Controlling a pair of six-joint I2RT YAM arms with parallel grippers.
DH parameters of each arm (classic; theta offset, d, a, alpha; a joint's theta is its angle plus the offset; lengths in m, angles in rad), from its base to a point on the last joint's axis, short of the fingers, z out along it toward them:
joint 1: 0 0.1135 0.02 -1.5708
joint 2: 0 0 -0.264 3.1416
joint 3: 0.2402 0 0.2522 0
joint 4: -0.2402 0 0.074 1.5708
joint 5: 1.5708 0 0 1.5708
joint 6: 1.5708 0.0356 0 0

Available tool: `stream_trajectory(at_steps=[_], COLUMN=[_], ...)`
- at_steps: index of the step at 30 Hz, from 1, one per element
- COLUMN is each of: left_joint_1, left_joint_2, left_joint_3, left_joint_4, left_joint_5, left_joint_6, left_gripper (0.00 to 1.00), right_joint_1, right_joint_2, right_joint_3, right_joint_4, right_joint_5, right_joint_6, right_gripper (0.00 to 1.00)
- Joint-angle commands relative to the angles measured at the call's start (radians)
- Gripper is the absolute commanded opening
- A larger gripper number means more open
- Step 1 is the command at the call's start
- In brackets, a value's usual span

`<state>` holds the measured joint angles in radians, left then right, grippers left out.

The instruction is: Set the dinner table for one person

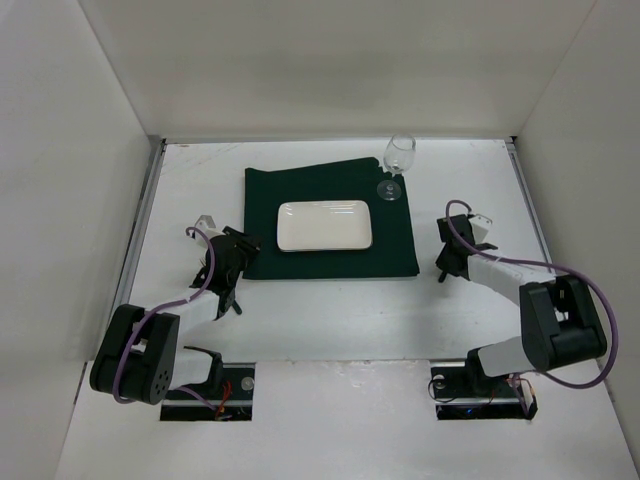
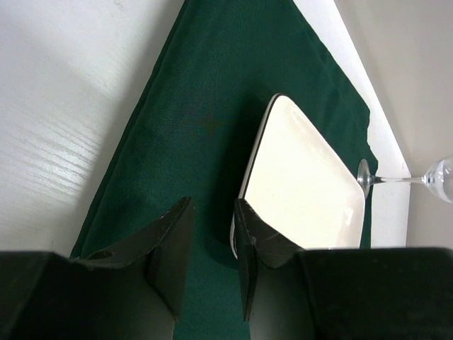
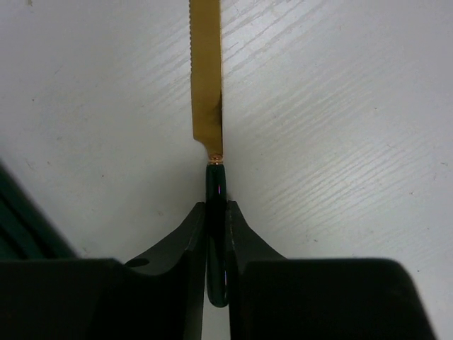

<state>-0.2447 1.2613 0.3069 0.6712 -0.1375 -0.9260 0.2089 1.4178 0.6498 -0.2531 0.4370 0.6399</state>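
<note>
The dinner table (image 1: 340, 320) is a large white surface with white walls. A dark green placemat (image 1: 300, 185) lies at its middle with a white rectangular plate (image 1: 324, 226) on it. A wine glass (image 1: 398, 160) stands at the mat's far right corner. My right gripper (image 1: 447, 255) is just right of the mat. In the right wrist view it (image 3: 216, 209) is shut on the dark green handle of a knife (image 3: 207, 78) whose gold blade points ahead, low over the table (image 3: 340, 106). My left gripper (image 1: 240, 252) is open and empty (image 2: 212, 205) over the mat's (image 2: 191, 127) near left part, beside the plate (image 2: 301, 184).
White walls close the table on the left, far and right sides. The glass (image 2: 439, 177) shows at the right edge of the left wrist view. The arm bases stand at the near edge.
</note>
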Motion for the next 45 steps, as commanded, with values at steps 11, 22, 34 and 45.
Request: stream_trajectory(at_steps=[11, 22, 34, 45], left_joint_1=[0.006, 0.005, 0.006, 0.006], left_joint_2=[0.003, -0.007, 0.003, 0.012], left_joint_3=[-0.005, -0.006, -0.005, -0.003], left_joint_4=[0.065, 0.065, 0.067, 0.067], left_joint_5=[0.009, 0.006, 0.01, 0.015], left_joint_6=[-0.011, -0.01, -0.013, -0.016], left_gripper=[0.28, 0.28, 0.28, 0.28], right_joint_1=[0.134, 0.323, 0.324, 0.313], right_joint_2=[-0.157, 0.05, 0.219, 0.256], right_joint_3=[0.109, 0.326, 0.389, 0.369], right_joint_4=[-0.052, 0.008, 0.051, 0.057], right_joint_5=[0.081, -0.076, -0.167, -0.19], right_joint_6=[-0.051, -0.19, -0.171, -0.125], right_gripper=[0.08, 0.09, 0.09, 0.09])
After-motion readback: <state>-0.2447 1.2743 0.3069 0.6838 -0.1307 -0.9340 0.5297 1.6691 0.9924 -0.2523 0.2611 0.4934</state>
